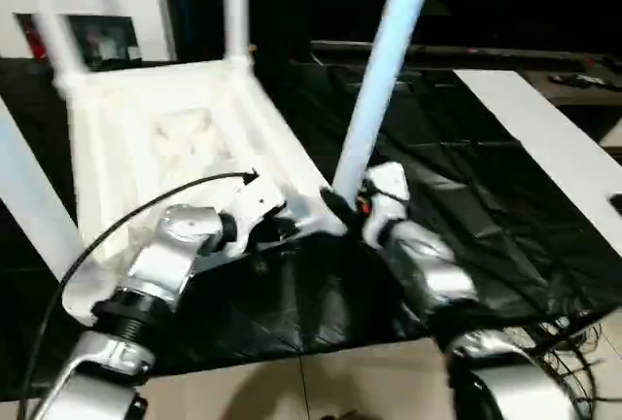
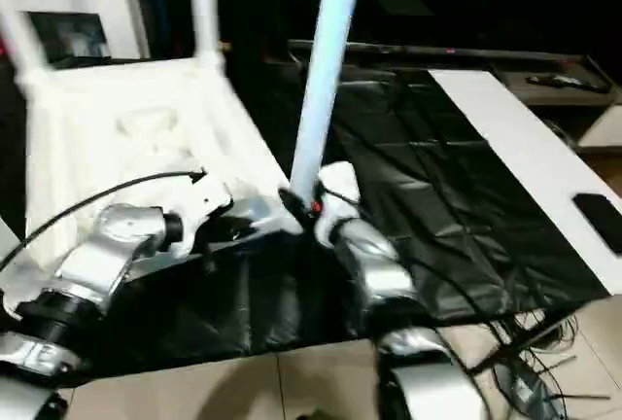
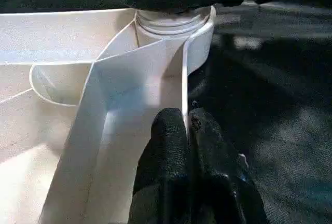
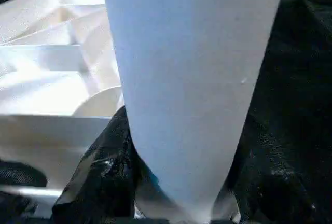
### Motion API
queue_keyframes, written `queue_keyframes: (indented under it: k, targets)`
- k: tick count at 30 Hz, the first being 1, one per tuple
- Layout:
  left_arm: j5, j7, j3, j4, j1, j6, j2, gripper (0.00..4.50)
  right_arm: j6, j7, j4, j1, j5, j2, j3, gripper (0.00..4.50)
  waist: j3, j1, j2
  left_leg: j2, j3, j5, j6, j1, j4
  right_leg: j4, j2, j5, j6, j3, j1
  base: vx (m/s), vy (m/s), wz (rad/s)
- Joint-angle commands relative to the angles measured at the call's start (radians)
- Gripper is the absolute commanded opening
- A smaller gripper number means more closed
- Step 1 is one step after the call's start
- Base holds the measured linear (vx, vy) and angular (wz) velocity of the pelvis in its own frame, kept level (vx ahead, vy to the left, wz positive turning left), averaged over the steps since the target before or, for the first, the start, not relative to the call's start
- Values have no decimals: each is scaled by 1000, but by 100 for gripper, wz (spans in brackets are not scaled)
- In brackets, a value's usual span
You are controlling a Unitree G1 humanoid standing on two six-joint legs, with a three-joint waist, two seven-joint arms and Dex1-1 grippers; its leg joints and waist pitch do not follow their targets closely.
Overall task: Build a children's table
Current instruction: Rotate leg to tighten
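Far left: two white legs [image 1: 235,7] already standing up from the far corner sockets of the upturned white tabletop [image 1: 185,138], ribbed underside facing up, lying on the black-covered table [image 1: 466,206]; a further leg [image 1: 29,196] crossing the left edge in the foreground. Just right of that, left end effector [image 3: 188,130] pinched narrow on the thin rim wall of the tabletop near its near right corner, steadying it. Further right, at that corner socket [image 3: 174,22], a fourth leg [image 1: 384,70] rising steeply with a slight lean to the right, its lower end at the socket mouth. Right end effector [image 1: 352,208] wrapped around that leg low down, fingers [image 4: 98,177] showing on both sides of the tube, holding it. Step in hand, by the look of it: seating the last leg. Next move probably calls for bringing the leg upright over the socket and pressing or twisting it home while keeping the rim pinned. Far right: a bare white strip of table [image 1: 554,148].
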Motion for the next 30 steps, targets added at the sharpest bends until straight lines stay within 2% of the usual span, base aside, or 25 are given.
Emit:
queue_keyframes:
  k: [1,3,5,7,10,12,13,14,15,17,18,20,22,23,27,28,29,30]
  targets:
    - [-38,-24,-77,-42,-11,-28,-89,0,39,45,35,-18,19,108,58,200,-46,5,22,-21,8,-385,9,-4,-62,-112,-53,-564,-71,28,32,0,0,0]
    - [-32,-30,-85,-42,-12,-33,-83,0,10,66,10,-8,9,114,65,200,-46,4,21,-19,8,-385,15,-7,-64,-110,-54,-544,-80,31,33,0,0,0]
    - [-30,-39,-85,-47,-8,-33,-78,0,5,73,-3,-1,22,110,51,256,-47,4,22,-19,9,-382,18,-8,-64,-109,-55,-534,-85,32,34,0,0,0]
    - [-27,-50,-83,-60,0,-29,-67,0,1,83,-14,8,32,85,37,273,-48,4,23,-17,9,-369,21,-10,-65,-103,-55,-498,-99,35,36,0,0,0]
    - [-37,-74,-79,-62,6,-34,-51,0,-9,137,-30,20,18,32,54,305,-50,8,25,-14,13,-350,26,-9,-65,-98,-53,-434,-127,39,37,0,0,0]
    - [-49,-116,-77,-60,12,-55,-27,0,-36,224,-34,30,-12,-33,87,320,-53,13,26,-12,15,-302,33,-17,-65,-86,-53,-338,-161,42,48,0,0,0]
    - [-53,-123,-75,-60,13,-56,-23,0,-39,244,-35,32,-15,-45,92,320,-53,15,26,-11,17,-291,35,-16,-64,-84,-53,-315,-170,45,47,53,-2,5]
    - [-55,-145,-75,-52,12,-75,-9,0,-32,299,-42,32,-1,-71,89,320,-55,18,25,-12,20,-270,43,-15,-62,-78,-53,-270,-190,47,49,53,-2,5]
    - [-56,-159,-76,-47,11,-89,1,0,-26,336,-47,32,9,-87,86,320,-60,23,24,-13,22,-237,54,-17,-59,-72,-54,-221,-204,48,56,60,-8,6]
    - [-60,-212,-75,-32,9,-123,36,0,-11,468,-67,29,28,-142,94,320,-63,28,25,-13,23,-194,65,-19,-58,-64,-53,-156,-221,49,61,59,-14,3]
    - [-65,-238,-72,-27,8,-133,51,0,-8,531,-75,26,33,-166,101,320,-64,33,26,-12,27,-157,84,-16,-55,-56,-50,-74,-249,48,60,0,0,0]
    - [-70,-259,-67,-23,6,-132,62,0,-2,588,-83,25,41,-187,109,320,-66,36,24,-12,26,-134,91,-19,-55,-50,-53,-46,-262,47,68,0,0,0]
    - [-80,-300,-65,-15,5,-143,81,0,7,662,-90,19,52,-214,120,320,-63,36,23,-9,26,-134,84,-18,-57,-51,-54,-55,-264,46,66,0,0,0]
    - [-82,-314,-65,-13,4,-148,87,0,10,686,-92,17,56,-222,123,320,-62,38,23,-10,25,-151,80,-18,-58,-55,-55,-91,-259,45,68,0,0,0]
    - [-112,-435,-71,6,1,-177,137,0,27,886,-96,-4,72,-282,158,320,-55,44,22,-6,25,-213,66,-13,-60,-66,-57,-210,-232,46,61,0,0,0]
    - [-112,-436,-71,6,1,-177,138,0,28,890,-96,-4,72,-282,159,293,-55,45,23,-6,25,-219,63,-12,-61,-67,-57,-221,-230,46,60,0,0,0]
    - [-116,-443,-74,9,1,-181,142,0,31,907,-96,-6,74,-286,161,286,-54,48,21,-4,26,-221,57,-13,-62,-67,-57,-234,-225,45,60,0,0,0]
    - [-117,-451,-78,12,0,-189,148,0,33,924,-96,-8,74,-289,164,286,-54,52,23,-2,27,-226,51,-11,-61,-68,-57,-244,-222,45,58,0,0,0]
